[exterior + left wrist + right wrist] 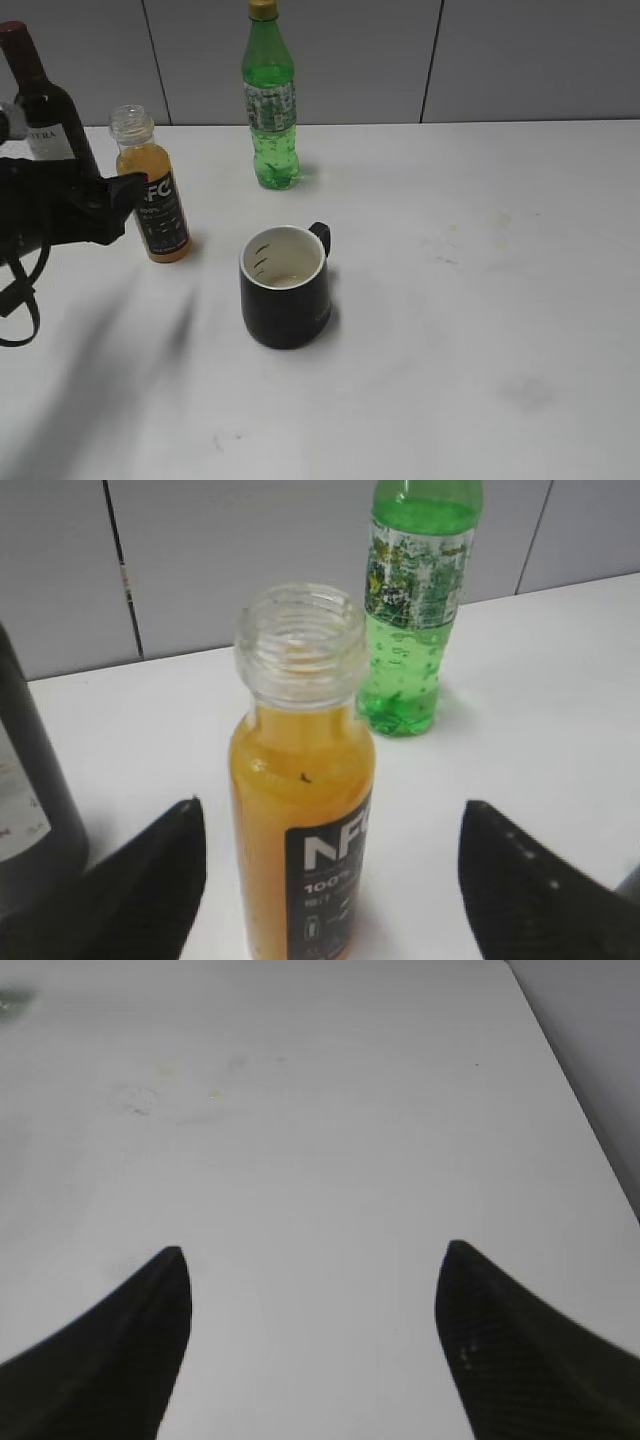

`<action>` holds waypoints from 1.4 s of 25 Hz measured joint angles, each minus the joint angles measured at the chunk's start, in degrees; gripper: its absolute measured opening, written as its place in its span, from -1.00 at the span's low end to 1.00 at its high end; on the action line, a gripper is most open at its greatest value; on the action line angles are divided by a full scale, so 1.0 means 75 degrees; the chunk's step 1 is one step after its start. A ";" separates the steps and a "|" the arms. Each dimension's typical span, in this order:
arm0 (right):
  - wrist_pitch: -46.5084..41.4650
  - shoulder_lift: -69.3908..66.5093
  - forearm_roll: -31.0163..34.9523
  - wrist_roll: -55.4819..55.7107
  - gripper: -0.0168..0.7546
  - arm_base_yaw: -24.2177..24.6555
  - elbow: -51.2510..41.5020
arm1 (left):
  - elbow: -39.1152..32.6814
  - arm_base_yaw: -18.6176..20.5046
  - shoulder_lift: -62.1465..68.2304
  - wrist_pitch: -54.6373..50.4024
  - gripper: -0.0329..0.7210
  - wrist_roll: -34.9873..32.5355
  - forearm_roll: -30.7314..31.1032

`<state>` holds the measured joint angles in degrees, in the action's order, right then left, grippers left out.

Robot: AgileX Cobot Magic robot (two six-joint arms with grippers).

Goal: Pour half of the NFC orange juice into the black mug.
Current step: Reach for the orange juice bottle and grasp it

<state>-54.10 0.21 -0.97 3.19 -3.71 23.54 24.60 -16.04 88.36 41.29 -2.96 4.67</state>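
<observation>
The NFC orange juice (156, 195) stands upright and uncapped at the left of the table, nearly full. In the left wrist view the bottle (300, 800) stands between my open fingers, closer to the left one, with gaps on both sides. My left gripper (125, 192) (330, 825) is open and reaches the bottle from the left at label height. The black mug (286, 287) stands mid-table, white inside, handle to the back right, with no liquid visible in it. My right gripper (312, 1260) is open and empty over bare table and does not show in the exterior view.
A tall green soda bottle (269, 100) (415, 610) stands at the back, behind the mug. A dark wine bottle (45, 110) (25, 810) stands at the far left, just behind my left arm. The table's right edge (575, 1080) shows in the right wrist view.
</observation>
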 joint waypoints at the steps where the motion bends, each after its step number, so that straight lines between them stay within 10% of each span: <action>1: 0.0000 0.0000 0.0000 0.0000 0.54 0.0000 0.0000 | 0.0000 0.0000 0.0183 0.0301 0.68 0.0000 0.0000; 35: -0.0003 0.0000 0.0000 0.0000 0.54 0.0000 0.0000 | 0.1459 0.0000 0.4396 0.3165 0.83 0.0000 -0.0415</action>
<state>-54.12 0.21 -0.97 3.19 -3.71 23.54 35.54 -16.04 121.33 65.03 -2.96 1.56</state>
